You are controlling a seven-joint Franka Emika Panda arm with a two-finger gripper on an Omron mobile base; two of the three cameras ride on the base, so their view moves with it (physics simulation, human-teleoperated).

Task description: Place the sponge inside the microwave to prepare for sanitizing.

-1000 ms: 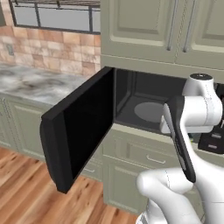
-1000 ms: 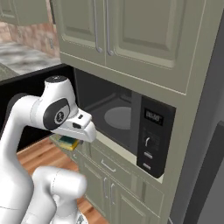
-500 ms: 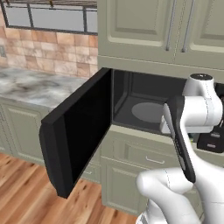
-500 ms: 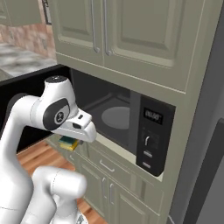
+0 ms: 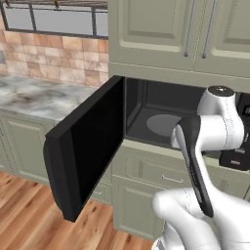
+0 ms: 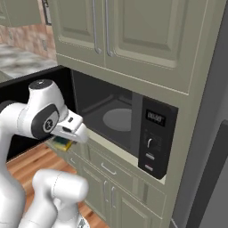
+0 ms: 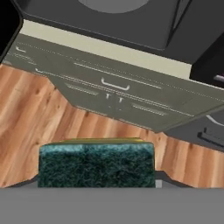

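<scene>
Before open microwave (image 6: pixel 111 116), hand (image 6: pixel 67 141) clasping sponge (image 7: pixel 96 164)

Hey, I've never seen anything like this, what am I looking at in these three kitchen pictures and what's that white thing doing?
This is a computer-rendered kitchen. The white thing is a robot arm on a driving base. Two pictures come from cameras on the base, behind the arm to its left and to its right. The third comes from a camera on the robot's hand, looking along its gripper.

In front of it is a black built-in microwave with its door swung open and a round turntable inside. The gripper is shut on a sponge, yellow with a dark green top, held outside and below the microwave opening, above the wooden floor.
</scene>
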